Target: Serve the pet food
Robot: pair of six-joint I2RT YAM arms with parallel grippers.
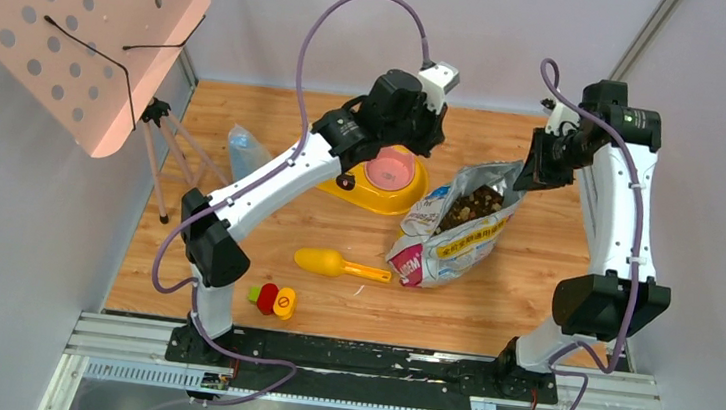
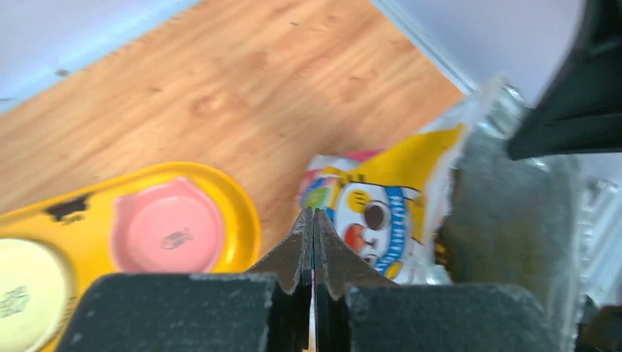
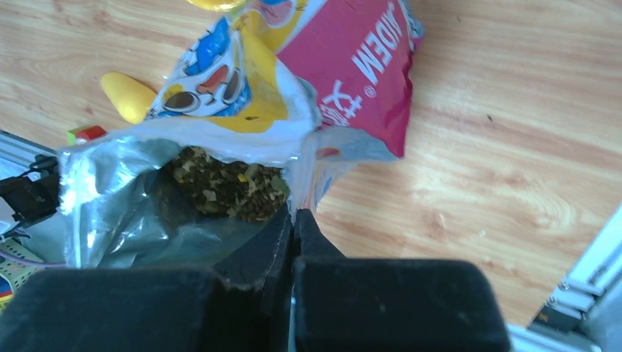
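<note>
Where the wooden table [image 1: 522, 281] lies bare right of the foil bag [image 1: 455, 246], we have room. A yellow scoop [image 1: 330, 261] lies just left of the bag, and a pink bowl [image 1: 389, 172] sits behind it. Our left gripper [image 2: 314, 218] is pressed together near the bag's mouth. Our right gripper [image 3: 293, 216] pinches its rim. The kibble [image 1: 473, 204] fills the open bag.

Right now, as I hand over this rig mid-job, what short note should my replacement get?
Left claw: shut, close to the bag mouth; no grip can be confirmed.
Right claw: shut, apparently pinching the bag's rim.
Pet food: seen only inside the open bag.
Yellow scoop: lies loose beside the bag, in neither claw.
Pink bowl: empty.
Done: bag open.
Left: get food into the bowl.
</note>
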